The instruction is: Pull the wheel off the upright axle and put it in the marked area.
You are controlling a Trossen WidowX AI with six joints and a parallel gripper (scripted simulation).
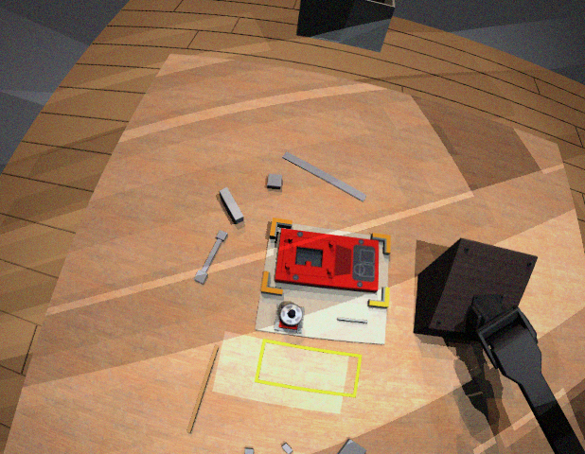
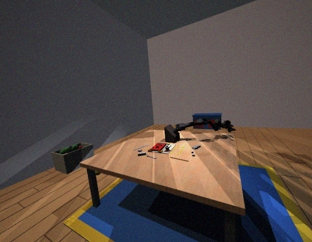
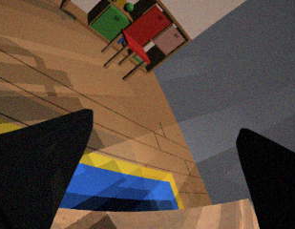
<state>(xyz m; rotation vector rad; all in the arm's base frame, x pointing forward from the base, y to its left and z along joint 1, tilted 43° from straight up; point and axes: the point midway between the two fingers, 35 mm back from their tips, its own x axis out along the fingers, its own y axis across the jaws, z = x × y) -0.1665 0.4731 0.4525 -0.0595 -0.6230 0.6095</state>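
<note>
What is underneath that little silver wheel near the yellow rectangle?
The wheel sits on a dark upright axle whose tip shows at its centre. A small red base peeks out beneath, resting on a pale board. The axle's lower part is covered by the wheel.

Bench (image 1: 136, 273): light wood, matt, visible grain. Wheel (image 1: 290, 313): glossy metallic rim, dark hub. Fixture plate (image 1: 327, 261): red, plastic-looking, smooth. Loose bars (image 1: 324, 176): grey, matt, metal-like. Arm (image 1: 515, 341): black, matt.

Top view close above table (image 1: 136, 273); exterior far, oblique – same table (image 2: 203, 177); wrist looks past tool (image 3: 166, 178) toward room.
</note>
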